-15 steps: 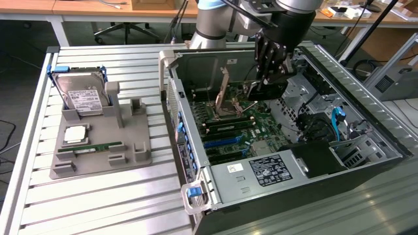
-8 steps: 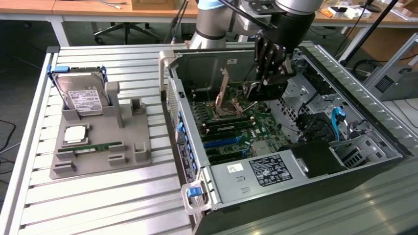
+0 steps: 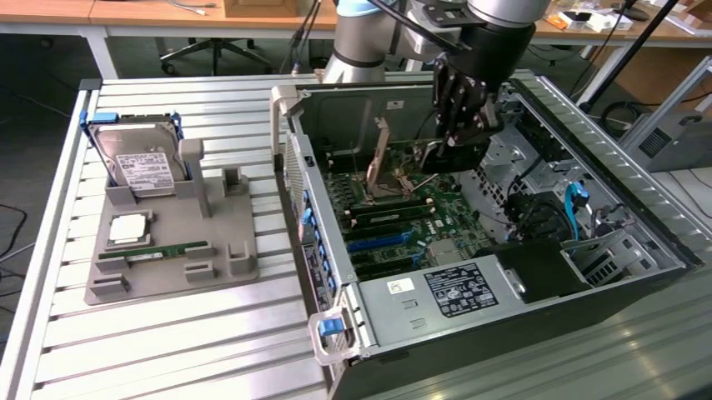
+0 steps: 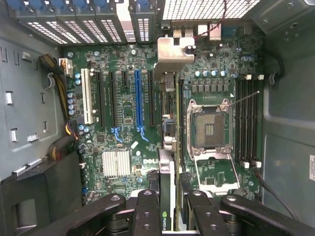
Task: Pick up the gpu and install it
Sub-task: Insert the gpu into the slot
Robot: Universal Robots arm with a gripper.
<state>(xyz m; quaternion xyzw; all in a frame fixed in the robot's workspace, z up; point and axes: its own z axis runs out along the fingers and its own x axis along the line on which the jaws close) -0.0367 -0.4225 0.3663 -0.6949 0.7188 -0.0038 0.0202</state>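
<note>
In the exterior view's upper middle, our black gripper (image 3: 451, 157) pinches the thin brownish-green gpu (image 3: 381, 158); any tilt may scrape the green motherboard (image 4: 123, 113).

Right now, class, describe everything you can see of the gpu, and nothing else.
The gpu is a thin flat card with a brownish face, a silver metal end bracket and a green-logo label at the gripped end. It stands on edge inside the open computer case, above the motherboard, between the blue slot and the CPU socket. The gripper holds it, jaws closed on both faces. Whether it touches a slot is unclear.
</note>
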